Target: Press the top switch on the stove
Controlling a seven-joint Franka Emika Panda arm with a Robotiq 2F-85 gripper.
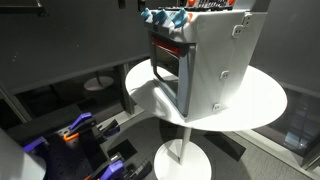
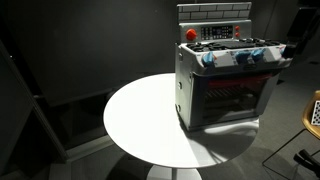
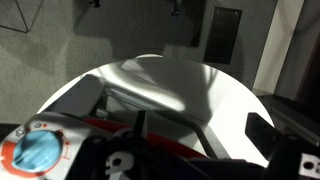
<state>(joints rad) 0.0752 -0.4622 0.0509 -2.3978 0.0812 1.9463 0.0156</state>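
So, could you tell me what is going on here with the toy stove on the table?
A robot arm is working on a toy stove that stands on a round white table. The wrist view looks down over the stove's upper edge, with a blue knob close below, so the arm seems to hang above it. Dark, blurred shapes there may be the gripper; whether it is open, or touching any switch, cannot be told.
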